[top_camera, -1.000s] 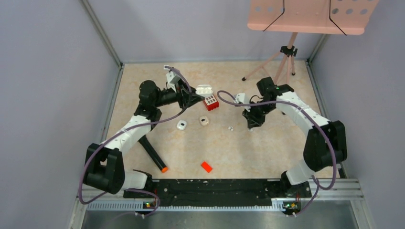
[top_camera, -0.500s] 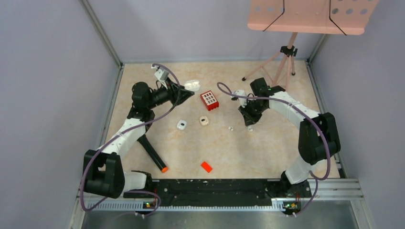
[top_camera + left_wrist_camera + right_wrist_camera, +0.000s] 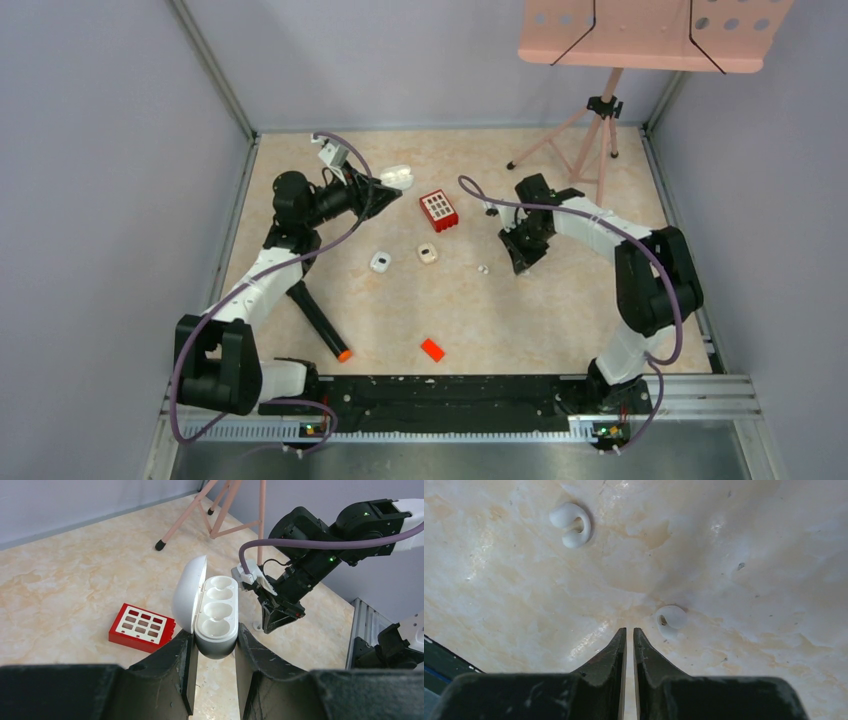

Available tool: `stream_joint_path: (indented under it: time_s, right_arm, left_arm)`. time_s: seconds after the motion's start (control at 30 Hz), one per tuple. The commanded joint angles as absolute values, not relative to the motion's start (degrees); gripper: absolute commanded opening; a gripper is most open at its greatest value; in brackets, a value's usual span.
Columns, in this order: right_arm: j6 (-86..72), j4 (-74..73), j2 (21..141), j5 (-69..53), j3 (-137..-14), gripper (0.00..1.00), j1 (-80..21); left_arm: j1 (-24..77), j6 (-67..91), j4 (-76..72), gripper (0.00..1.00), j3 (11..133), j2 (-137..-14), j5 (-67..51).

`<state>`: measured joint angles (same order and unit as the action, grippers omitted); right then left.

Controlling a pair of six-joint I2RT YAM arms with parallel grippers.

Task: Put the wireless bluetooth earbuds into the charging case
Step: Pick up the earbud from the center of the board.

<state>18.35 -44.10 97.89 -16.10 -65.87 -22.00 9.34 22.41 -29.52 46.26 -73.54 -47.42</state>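
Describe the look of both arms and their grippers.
The left arm and right arm have white links, black joints and a purple cable each. The left gripper and right gripper have black, tapering fingers. A green light glows on the right arm.

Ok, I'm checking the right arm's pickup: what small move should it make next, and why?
Probably open the right pincer and shift it sideways over the earbud beside its tips. Its jaws stand almost shut with nothing between them, while that earbud lies on the table just outside them. The left pincer holds the open charging case, its wells apparently empty.
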Motion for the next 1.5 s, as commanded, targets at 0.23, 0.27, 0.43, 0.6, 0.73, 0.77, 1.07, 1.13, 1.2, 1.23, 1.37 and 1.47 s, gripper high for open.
stream_joint_path:
  time_s: [0.23, 0.27, 0.43, 0.6, 0.73, 0.77, 1.07, 1.13, 1.2, 1.23, 1.37, 1.47]
  right_arm:
    - [16.6, -41.0, 99.9, -9.2, -65.8, 0.15, -22.9]
    - [16.6, -41.0, 100.0, -8.9, -65.7, 0.16, -23.0]
    - [16.8, -40.8, 100.1, -6.5, -65.7, 0.19, -23.1]
    - [16.9, -40.5, 100.1, -5.4, -65.6, 0.23, -23.1]
    - [17.0, -39.8, 100.1, -4.2, -65.5, 0.23, -23.2]
    - [17.2, -39.6, 100.2, -3.8, -65.4, 0.23, -23.2]
    - [18.2, -39.0, 100.1, -0.5, -66.0, 0.15, -23.2]
    - [18.2, -39.0, 99.6, -0.3, -66.4, 0.11, -23.2]
    - [18.3, -39.4, 98.8, -0.2, -67.0, 0.08, -23.2]
    - [18.7, -39.8, 98.4, -0.5, -67.4, 0.07, -23.1]
    - [24.6, -42.9, 94.3, -6.8, -69.3, 0.02, -23.1]
    - [32.5, -46.1, 89.2, -17.9, -71.7, 0.0, -22.6]
  left_arm:
    - [8.9, 22.1, -30.9, 0.0, 46.2, -72.0, -46.7]
    - [8.9, 22.1, -30.9, 0.0, 46.2, -72.0, -46.7]
    - [8.9, 22.1, -30.9, 0.0, 46.1, -72.1, -46.6]
    - [8.9, 22.1, -31.0, 0.0, 46.0, -72.4, -46.7]
    - [8.9, 22.3, -31.0, 0.0, 46.0, -72.5, -46.8]
    - [8.9, 22.2, -31.0, 0.0, 46.0, -72.5, -46.8]
    - [8.9, 22.1, -31.1, 0.0, 46.0, -72.6, -46.8]
    - [8.9, 22.1, -31.2, 0.0, 46.1, -72.7, -47.1]
    - [8.9, 22.2, -31.2, 0.0, 46.2, -72.9, -47.3]
    - [8.9, 22.1, -31.3, 0.0, 46.2, -73.0, -47.5]
    - [8.9, 21.8, -32.7, 0.0, 46.1, -74.0, -50.8]
    - [9.0, 22.0, -34.2, 0.0, 46.4, -75.2, -53.6]
